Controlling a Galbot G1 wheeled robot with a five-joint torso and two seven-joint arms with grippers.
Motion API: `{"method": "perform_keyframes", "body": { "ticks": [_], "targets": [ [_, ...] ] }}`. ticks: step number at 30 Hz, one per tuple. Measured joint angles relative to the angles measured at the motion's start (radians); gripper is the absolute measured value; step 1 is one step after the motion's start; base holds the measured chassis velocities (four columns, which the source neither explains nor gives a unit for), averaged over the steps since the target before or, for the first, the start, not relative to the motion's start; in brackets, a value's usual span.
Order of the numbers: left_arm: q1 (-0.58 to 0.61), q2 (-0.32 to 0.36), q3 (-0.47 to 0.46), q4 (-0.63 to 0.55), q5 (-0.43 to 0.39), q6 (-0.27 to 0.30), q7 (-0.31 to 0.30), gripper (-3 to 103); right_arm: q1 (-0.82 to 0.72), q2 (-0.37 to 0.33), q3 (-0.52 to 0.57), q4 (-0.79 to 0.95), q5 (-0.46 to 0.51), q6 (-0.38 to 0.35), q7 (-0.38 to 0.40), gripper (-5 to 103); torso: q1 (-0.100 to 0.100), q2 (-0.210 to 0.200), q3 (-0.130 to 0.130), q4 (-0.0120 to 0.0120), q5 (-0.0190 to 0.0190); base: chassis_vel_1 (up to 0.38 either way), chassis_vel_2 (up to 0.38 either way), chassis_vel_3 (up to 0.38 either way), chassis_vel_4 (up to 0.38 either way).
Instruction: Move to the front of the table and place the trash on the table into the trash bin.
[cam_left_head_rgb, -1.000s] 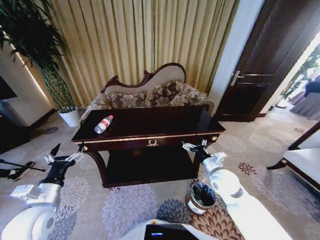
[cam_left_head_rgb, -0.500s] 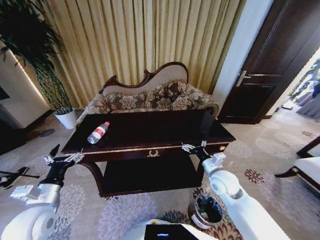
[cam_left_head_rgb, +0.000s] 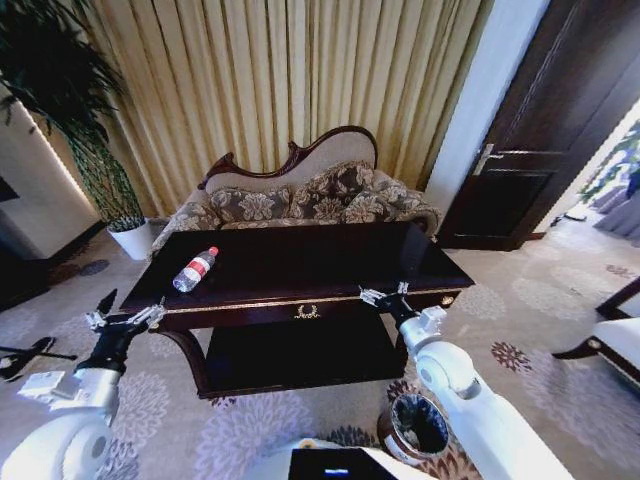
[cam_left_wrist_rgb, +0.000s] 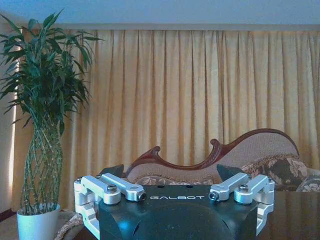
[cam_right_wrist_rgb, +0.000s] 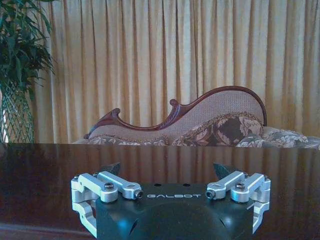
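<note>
Both pincers I see spread and empty, left gripper (cam_left_head_rgb: 126, 315) off the table's (cam_left_head_rgb: 300, 262) left front corner, right gripper (cam_left_head_rgb: 384, 295) at its front edge, bottle (cam_left_head_rgb: 195, 269) near left edge, trash bin (cam_left_head_rgb: 417, 428) on the floor.

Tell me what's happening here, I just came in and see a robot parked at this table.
The robot faces the front of the dark table with both arms raised and nothing held. The left gripper hangs open off the table's left end; the right gripper is open at the front edge. A plastic bottle lies on the tabletop's left side, untouched. The trash bin stands on the carpet by the right arm.
</note>
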Motion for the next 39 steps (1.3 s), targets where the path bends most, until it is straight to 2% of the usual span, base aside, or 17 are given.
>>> {"method": "perform_keyframes", "body": {
  "ticks": [14, 18, 20, 21, 23, 24, 26, 35, 36, 37, 39],
  "targets": [
    [0.004, -0.01, 0.003, -0.006, 0.005, -0.002, 0.001, 100, -0.003, 0.007, 0.008, -0.003, -0.005, 0.001, 0.0, 100, 0.001, 0.0, 0.0, -0.0001, -0.0001, -0.082, 0.093, 0.087, -0.088],
    [0.01, -0.005, -0.004, -0.014, -0.022, 0.008, -0.005, 100, -0.001, 0.01, 0.01, -0.007, -0.004, 0.002, 0.0, 100, 0.0, 0.0, 0.0, -0.0001, 0.0, 0.0, 0.0, 0.0, 0.0],
    [0.013, 0.019, -0.028, -0.044, -0.12, 0.114, -0.07, 100, 0.004, 0.012, 0.012, -0.015, -0.003, 0.002, 0.0, 100, 0.0, 0.0, 0.0, 0.0001, 0.0002, 0.0, 0.0, 0.0, 0.0],
    [0.013, 0.019, -0.028, -0.044, -0.12, 0.114, -0.07, 100, 0.004, 0.012, 0.012, -0.015, -0.003, 0.002, 0.0, 100, 0.0, 0.0, 0.0, 0.0001, 0.0002, 0.0, 0.0, 0.0, 0.0],
    [0.003, 0.068, -0.06, -0.035, -0.194, 0.185, -0.097, 100, 0.006, 0.015, 0.018, -0.027, -0.002, 0.003, 0.0, 100, 0.0, 0.0, 0.0, 0.0001, 0.0001, 0.0, 0.0, 0.0, 0.0],
    [0.003, 0.068, -0.06, -0.035, -0.194, 0.185, -0.097, 100, 0.006, 0.015, 0.018, -0.027, -0.002, 0.003, 0.0, 100, 0.0, 0.0, 0.0, 0.0001, 0.0001, 0.0, 0.0, 0.0, 0.0],
    [-0.024, 0.124, -0.072, -0.006, -0.239, 0.236, -0.115, 100, 0.006, 0.022, 0.032, -0.036, 0.002, 0.004, 0.0, 100, 0.0, 0.0, 0.0, -0.0001, -0.0001, 0.0, 0.0, 0.0, 0.0],
    [-0.119, 0.234, -0.001, 0.039, -0.253, 0.307, -0.175, 100, -0.011, 0.029, 0.091, -0.04, 0.017, 0.004, 0.0, 100, 0.0, 0.0, 0.0, -0.0002, -0.0001, 0.0, 0.0, 0.0, 0.0],
    [-0.143, 0.262, 0.014, 0.038, -0.261, 0.359, -0.208, 100, -0.016, 0.03, 0.106, -0.04, 0.021, 0.005, 0.0, 100, 0.0, 0.0, 0.0, -0.0001, 0.0, 0.0, 0.0, 0.0, 0.0],
    [-0.143, 0.262, 0.014, 0.038, -0.261, 0.359, -0.208, 100, -0.016, 0.03, 0.106, -0.04, 0.021, 0.005, 0.0, 100, 0.0, 0.0, 0.0, -0.0001, 0.0, 0.0, 0.0, 0.0, 0.0],
    [-0.166, 0.292, 0.027, 0.033, -0.278, 0.435, -0.249, 100, -0.02, 0.031, 0.122, -0.04, 0.025, 0.006, 0.0, 100, 0.0, 0.0, 0.0, -0.0001, 0.0, 0.0, 0.0, 0.0, 0.0]
  ]
}}
